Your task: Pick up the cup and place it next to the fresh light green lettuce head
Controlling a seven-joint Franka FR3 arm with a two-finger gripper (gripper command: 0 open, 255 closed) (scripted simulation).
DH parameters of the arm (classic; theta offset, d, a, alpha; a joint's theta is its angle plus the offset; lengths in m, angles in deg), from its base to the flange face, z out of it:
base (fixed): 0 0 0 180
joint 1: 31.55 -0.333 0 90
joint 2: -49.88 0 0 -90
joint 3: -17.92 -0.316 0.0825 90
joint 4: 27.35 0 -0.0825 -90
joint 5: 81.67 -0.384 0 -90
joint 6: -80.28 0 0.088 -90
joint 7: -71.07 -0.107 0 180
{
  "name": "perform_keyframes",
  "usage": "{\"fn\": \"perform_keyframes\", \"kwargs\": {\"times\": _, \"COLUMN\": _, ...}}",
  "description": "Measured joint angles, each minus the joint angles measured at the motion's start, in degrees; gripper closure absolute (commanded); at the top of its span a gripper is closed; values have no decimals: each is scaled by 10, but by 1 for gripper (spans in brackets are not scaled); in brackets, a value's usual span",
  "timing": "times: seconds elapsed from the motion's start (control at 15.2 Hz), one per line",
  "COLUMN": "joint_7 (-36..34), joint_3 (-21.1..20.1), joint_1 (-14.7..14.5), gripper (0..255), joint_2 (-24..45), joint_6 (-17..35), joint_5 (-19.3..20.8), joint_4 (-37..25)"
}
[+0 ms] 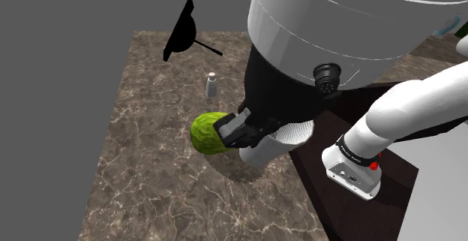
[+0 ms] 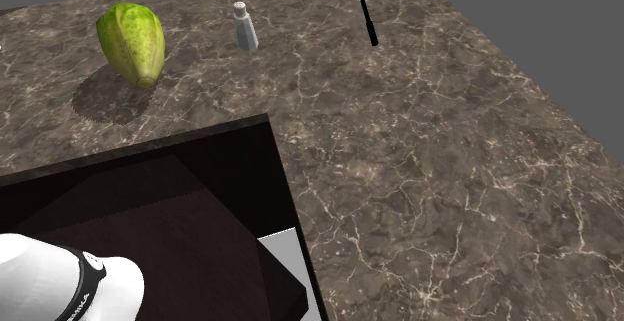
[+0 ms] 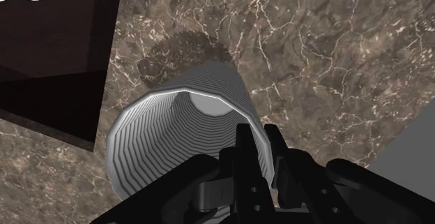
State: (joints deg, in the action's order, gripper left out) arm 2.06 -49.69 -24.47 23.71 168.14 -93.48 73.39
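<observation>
Gripper (image 3: 258, 137): fingers nearly closed, clamped across the rim wall of the cup (image 3: 182, 142), one finger inside the mouth and one outside. The grasp reads as firm.

Cup: pale and ribbed, seen just right of centre in the shoulder view (image 1: 276, 143), carried at a tilt below the wrist. A dark shadow lies on the marbled counter (image 1: 150, 172) beyond its base in the wrist view. From this I judge it clear of the surface, though no picture shows the gap itself.

Lettuce head (image 1: 207, 133): light green, at the centre of the shoulder view, immediately left of the cup, and at the upper left of the second exterior view (image 2: 132, 39).

Other items: a small shaker (image 1: 211, 86) above the lettuce in the shoulder view, and a black utensil (image 1: 182, 31) at upper centre. Both stand well apart from the cup.

Step in hand, by judgement: carry complete or nearly so, placement pending.

Next move calls for bringing the cup upright, lowering it to the counter beside the lettuce without striking it, then parting the fingers.
</observation>
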Motion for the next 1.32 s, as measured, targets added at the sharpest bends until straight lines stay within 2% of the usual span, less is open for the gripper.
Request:
{"fn": "perform_keyframes", "kwargs": {"times": 0.13, "joint_7": -30, "joint_3": -68, "joint_1": 46, "gripper": 255, "joint_2": 22, "joint_6": -2, "joint_5": 9, "joint_4": -34}}
{"fn": "perform_keyframes", "kwargs": {"times": 0.2, "joint_7": -33, "joint_3": -76, "joint_1": 51, "gripper": 255, "joint_2": 23, "joint_6": 2, "joint_5": 8, "joint_4": -33}}
{"fn": "perform_keyframes", "kwargs": {"times": 0.33, "joint_7": -36, "joint_3": -84, "joint_1": 54, "gripper": 255, "joint_2": 23, "joint_6": 13, "joint_5": 6, "joint_4": -24}}
{"fn": "perform_keyframes", "kwargs": {"times": 0.79, "joint_7": -35, "joint_3": -80, "joint_1": 38, "gripper": 255, "joint_2": 12, "joint_6": 65, "joint_5": -6, "joint_4": 36}}
{"fn": "perform_keyframes", "kwargs": {"times": 1.32, "joint_7": -39, "joint_3": -104, "joint_1": 44, "gripper": 255, "joint_2": 8, "joint_6": 122, "joint_5": -15, "joint_4": 89}}
